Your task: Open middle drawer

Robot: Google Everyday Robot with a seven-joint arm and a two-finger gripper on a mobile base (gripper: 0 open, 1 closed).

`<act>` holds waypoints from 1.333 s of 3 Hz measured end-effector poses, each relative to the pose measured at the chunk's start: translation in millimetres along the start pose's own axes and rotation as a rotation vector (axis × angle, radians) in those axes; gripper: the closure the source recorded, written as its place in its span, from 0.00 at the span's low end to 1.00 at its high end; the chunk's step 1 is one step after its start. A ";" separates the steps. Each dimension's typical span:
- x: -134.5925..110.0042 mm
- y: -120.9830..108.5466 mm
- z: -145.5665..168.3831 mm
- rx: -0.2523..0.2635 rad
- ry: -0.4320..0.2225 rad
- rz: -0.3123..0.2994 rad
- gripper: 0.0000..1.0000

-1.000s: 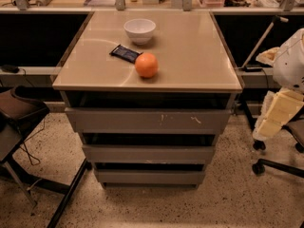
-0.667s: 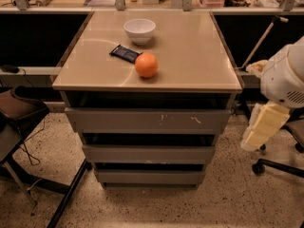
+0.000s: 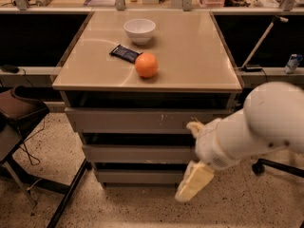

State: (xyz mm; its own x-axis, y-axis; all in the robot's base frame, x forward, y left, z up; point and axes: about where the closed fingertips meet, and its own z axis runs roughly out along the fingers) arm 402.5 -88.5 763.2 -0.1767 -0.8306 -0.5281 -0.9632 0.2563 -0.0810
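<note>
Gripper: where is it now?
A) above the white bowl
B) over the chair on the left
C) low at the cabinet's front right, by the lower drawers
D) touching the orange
C: the gripper hangs low in front of the cabinet's right side, just below the level of the middle drawer, well under the tabletop.

White bowl [image 3: 139, 30], orange [image 3: 146, 64] beside dark packet [image 3: 124, 53] on tan tabletop [image 3: 190, 56], brown chair [image 3: 19, 108] at left
</note>
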 end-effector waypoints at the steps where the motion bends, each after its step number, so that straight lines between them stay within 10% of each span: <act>1: 26.9 47.3 114.1 -0.153 -0.026 0.072 0.00; 2: 55.2 60.5 208.1 -0.221 0.004 0.153 0.00; 4: 68.0 -10.9 260.1 -0.087 -0.007 0.273 0.00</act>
State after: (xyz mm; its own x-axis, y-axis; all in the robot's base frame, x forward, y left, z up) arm 453.7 -19.3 508.3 -0.4313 -0.7332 -0.5258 -0.8938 0.4266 0.1383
